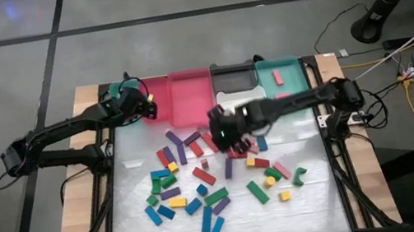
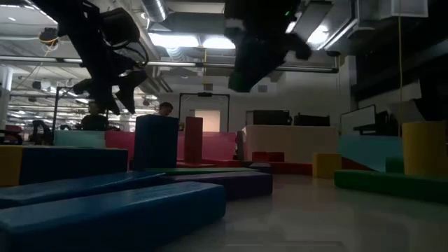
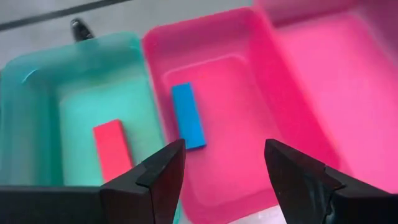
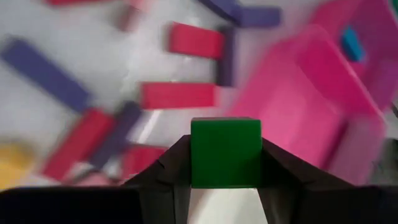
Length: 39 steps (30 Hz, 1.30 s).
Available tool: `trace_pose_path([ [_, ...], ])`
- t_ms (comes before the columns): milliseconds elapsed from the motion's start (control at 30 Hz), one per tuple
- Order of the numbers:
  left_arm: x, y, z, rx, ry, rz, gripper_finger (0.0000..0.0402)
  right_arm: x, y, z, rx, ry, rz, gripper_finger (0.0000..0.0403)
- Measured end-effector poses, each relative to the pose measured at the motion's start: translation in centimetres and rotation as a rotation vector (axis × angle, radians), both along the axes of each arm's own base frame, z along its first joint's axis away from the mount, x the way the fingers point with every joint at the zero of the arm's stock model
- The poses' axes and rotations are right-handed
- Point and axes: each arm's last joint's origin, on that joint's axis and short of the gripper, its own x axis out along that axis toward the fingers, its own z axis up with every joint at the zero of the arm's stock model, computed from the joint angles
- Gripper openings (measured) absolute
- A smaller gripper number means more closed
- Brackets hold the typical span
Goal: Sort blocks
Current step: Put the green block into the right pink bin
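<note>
Five trays (image 1: pixel 192 93) are lining the counter's (image 1: pixel 312 203) far edge: two teal, two pink, one black. Some three dozen blocks (image 1: pixel 211 197) are lying loose. Two arms are showing.

Green block (image 4: pixel 225 152) sits in the dark right gripper (image 4: pixel 225 163); red block (image 3: pixel 113 149) lies in teal tray (image 3: pixel 37 93), blue block (image 3: pixel 188 116) in pink tray (image 3: pixel 273 93).
</note>
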Motion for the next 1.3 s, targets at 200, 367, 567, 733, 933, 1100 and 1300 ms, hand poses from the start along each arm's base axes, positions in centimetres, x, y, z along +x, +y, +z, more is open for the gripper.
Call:
trace_pose_path([
  [200,0.9,-1.1,0.1,0.007,-0.016,-0.072,0.0207,0.9,-6.2,0.8,0.005,-0.143,-0.064,0.0143],
  [367,1.5,-2.5,0.1,-0.005,-0.043,-0.121,0.0207,1.2,-10.2,0.8,0.070,-0.241,-0.124,0.0144],
  [567,2.2,-4.0,0.1,-0.009,-0.050,-0.201,0.0207,1.6,-12.2,-0.2,0.088,-0.266,-0.189,0.0144],
  [733,2.5,-4.8,0.1,-0.023,-0.068,-0.240,0.0207,2.4,-12.6,-1.2,0.155,-0.307,-0.286,0.0144],
  [933,2.9,-5.7,0.1,-0.086,-0.147,-0.235,0.0207,3.2,-12.8,-1.9,0.198,-0.363,-0.345,0.0150],
  [1100,3.1,-6.6,0.2,-0.106,-0.150,-0.299,0.0207,3.6,-12.9,-2.3,0.197,-0.380,-0.357,0.0166],
  [1300,3.4,-7.4,0.1,-0.153,-0.161,-0.369,0.0208,3.8,-13.1,-3.1,0.199,-0.376,-0.416,0.0179],
])
